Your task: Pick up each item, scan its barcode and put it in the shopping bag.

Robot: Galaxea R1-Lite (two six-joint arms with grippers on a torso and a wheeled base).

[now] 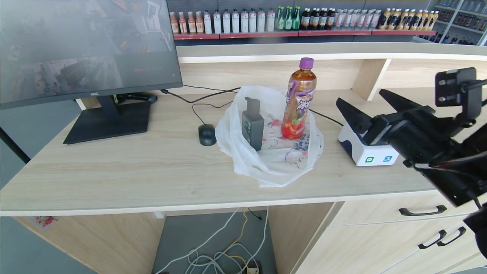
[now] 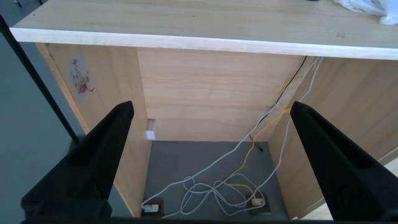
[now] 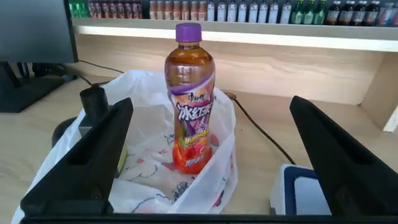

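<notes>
1. Light wood counter [image 1: 114, 171]: carries all the items listed below.
2. White, translucent plastic shopping bag with a printed pattern [image 1: 274, 163]: sits open at the middle of the counter, its walls slumped outward.
3. Clear plastic bottle of orange drink with a purple cap and purple label [image 1: 299, 102]: upright inside the bag, on the side toward the counter's right end.
4. Dark grey pump bottle, flat-sided [image 1: 252, 125]: upright inside the bag, toward the left, apart from the drink bottle.
5. White and blue box-shaped barcode scanner [image 1: 365, 152]: toward the right end of the counter, well apart from the bag.
6. Black computer mouse [image 1: 207, 134]: just beside the bag's left side.
7. Black flat monitor on a square stand [image 1: 87, 49]: at the rear left corner.
8. Right gripper [image 1: 360, 97]: black fingers spread wide, holding nothing; it hovers over the right end of the counter above the scanner, fingers pointing at the bag.
9. Left gripper [image 2: 211, 106]: fingers spread wide, holding nothing; it sits in front of the counter, slightly above the level of its top, facing the recess with loose white and yellow cables [image 2: 217, 186].
</notes>
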